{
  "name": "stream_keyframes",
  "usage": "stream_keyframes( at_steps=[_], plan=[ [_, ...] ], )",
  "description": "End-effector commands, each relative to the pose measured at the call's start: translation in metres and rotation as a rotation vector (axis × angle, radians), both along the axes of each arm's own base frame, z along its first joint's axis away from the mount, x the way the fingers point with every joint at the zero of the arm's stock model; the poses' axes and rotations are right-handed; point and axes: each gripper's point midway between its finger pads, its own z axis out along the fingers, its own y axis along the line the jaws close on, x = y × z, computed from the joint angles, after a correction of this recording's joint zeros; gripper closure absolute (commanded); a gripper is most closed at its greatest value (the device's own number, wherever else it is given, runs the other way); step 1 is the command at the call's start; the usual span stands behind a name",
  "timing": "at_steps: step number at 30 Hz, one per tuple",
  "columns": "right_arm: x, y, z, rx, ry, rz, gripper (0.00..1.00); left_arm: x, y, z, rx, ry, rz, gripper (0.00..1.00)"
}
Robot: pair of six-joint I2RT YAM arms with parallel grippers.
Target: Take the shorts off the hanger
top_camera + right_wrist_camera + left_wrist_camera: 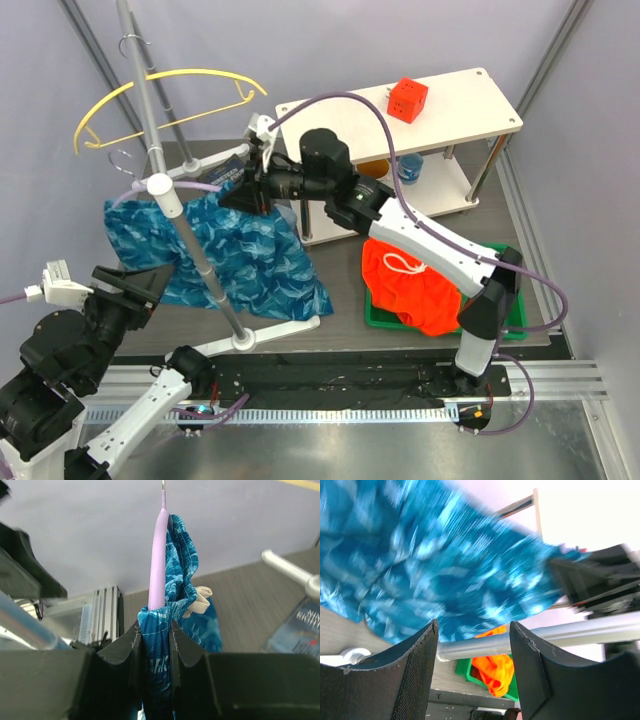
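Orange shorts (410, 290) are off the hanger, bunched soft in the green tray (378, 318) near right, white drawstring on top. Left gripper (472, 652) near left: fingers apart, nothing held, facing the metal pole (195, 250). Blue-teal shorts (240, 255) hang mid-table off a lilac hanger (157, 555); thin wavy-print cloth, light and limp, likely to slide and stretch rather than lift clean. Right gripper (155, 635) is clamped on the folded waistband at the hanger's end; that doubled edge looks like the best hold. Far: yellow hanger (165, 85), white shelf (470, 120) with red cube (407, 98)
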Motion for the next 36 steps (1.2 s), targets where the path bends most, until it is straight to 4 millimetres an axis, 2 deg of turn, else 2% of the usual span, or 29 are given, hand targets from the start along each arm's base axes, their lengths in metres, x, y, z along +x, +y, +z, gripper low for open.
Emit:
stream_keyframes(
  at_steps=[1,2,3,4,5,6,7,9,11,15,21,25,36],
  plan=[
    [-0.025,-0.034,0.044,0.136,-0.069,0.000,0.99,0.007,0.000,0.031,0.034,-0.080,-0.003,0.41],
    [-0.032,-0.043,0.048,0.145,-0.072,0.002,0.99,0.010,-0.002,0.033,0.055,-0.081,-0.009,0.42],
    [-0.033,-0.045,0.030,0.119,-0.043,-0.002,0.99,0.014,-0.006,0.040,0.062,-0.087,-0.022,0.42],
    [-0.036,-0.048,0.026,0.115,-0.036,-0.004,0.99,0.017,-0.008,0.043,0.071,-0.089,-0.025,0.42],
    [-0.042,-0.059,0.032,0.129,-0.043,-0.008,0.99,0.017,-0.007,0.048,0.090,-0.101,-0.030,0.42],
    [-0.042,-0.062,0.027,0.123,-0.031,-0.018,0.99,0.019,-0.008,0.052,0.097,-0.109,-0.027,0.42],
    [-0.045,-0.065,0.013,0.100,-0.008,-0.018,0.99,0.025,-0.007,0.055,0.111,-0.111,-0.011,0.42],
    [-0.054,-0.076,0.016,0.112,-0.004,-0.013,0.99,0.030,-0.004,0.060,0.126,-0.123,0.016,0.43],
    [-0.060,-0.080,0.006,0.099,0.025,-0.003,0.99,0.041,-0.004,0.063,0.140,-0.131,0.045,0.45],
    [-0.071,-0.095,0.007,0.118,0.051,-0.005,0.99,0.055,-0.001,0.049,0.160,-0.038,0.114,0.53],
    [-0.084,-0.105,0.000,0.111,0.081,0.028,0.99,0.079,-0.026,0.048,0.130,-0.028,0.072,0.60],
    [-0.090,-0.108,-0.002,0.110,0.104,0.048,0.99,0.081,-0.027,0.049,0.132,-0.054,0.072,0.61],
    [-0.105,-0.112,0.008,0.142,0.137,0.115,0.99,0.090,-0.036,0.019,0.152,0.001,0.050,0.60]
  ],
)
